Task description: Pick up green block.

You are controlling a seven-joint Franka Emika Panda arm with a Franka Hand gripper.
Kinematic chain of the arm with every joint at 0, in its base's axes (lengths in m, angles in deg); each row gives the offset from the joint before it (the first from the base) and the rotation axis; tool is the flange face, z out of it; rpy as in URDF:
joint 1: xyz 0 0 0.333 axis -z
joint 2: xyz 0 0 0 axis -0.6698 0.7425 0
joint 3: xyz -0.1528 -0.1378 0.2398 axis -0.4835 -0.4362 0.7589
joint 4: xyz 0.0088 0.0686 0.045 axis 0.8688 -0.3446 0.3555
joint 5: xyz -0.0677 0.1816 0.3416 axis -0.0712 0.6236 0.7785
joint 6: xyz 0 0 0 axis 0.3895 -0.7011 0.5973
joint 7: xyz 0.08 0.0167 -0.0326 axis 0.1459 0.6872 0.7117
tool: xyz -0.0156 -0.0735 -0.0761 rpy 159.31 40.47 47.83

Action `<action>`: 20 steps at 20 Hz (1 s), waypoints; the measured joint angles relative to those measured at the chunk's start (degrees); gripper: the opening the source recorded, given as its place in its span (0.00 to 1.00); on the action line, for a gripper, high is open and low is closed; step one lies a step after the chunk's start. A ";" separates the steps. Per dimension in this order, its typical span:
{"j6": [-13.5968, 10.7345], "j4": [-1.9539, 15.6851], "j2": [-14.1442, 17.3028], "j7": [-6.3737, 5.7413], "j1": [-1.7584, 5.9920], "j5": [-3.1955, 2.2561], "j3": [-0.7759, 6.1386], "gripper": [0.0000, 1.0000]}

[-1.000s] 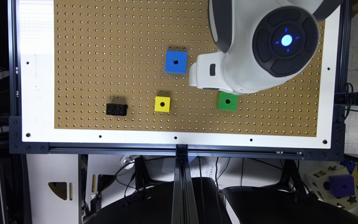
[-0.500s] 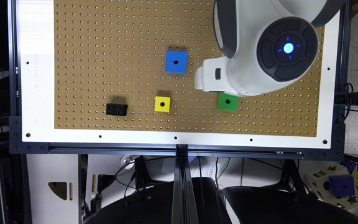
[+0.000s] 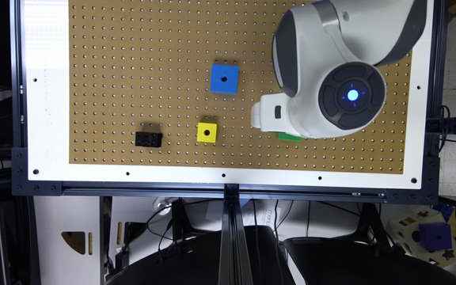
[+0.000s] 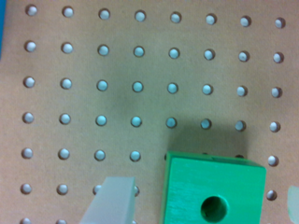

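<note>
The arm reaches in from the exterior view's upper right, its wrist pointing straight down over the pegboard counter (image 3: pixel 133 47). The tool (image 4: pixel 198 200) hangs spread wide around the green block (image 4: pixel 212 191), one pale finger (image 4: pixel 110 200) just beside it and not touching. The block sits on the counter, mostly hidden under the wrist.

White arm (image 3: pixel 311 79) w/ grey joint cap, blue LED
</note>
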 joint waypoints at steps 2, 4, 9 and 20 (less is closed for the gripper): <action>0.15 0.79 1.10 -0.01 -0.02 0.00 0.09 1.00; 0.15 1.68 2.06 -0.02 -0.06 0.00 0.13 1.00; 2.81 2.22 5.75 -0.02 -0.08 -0.02 0.14 1.00; 3.89 2.92 7.21 -0.09 -0.11 -0.11 0.12 1.00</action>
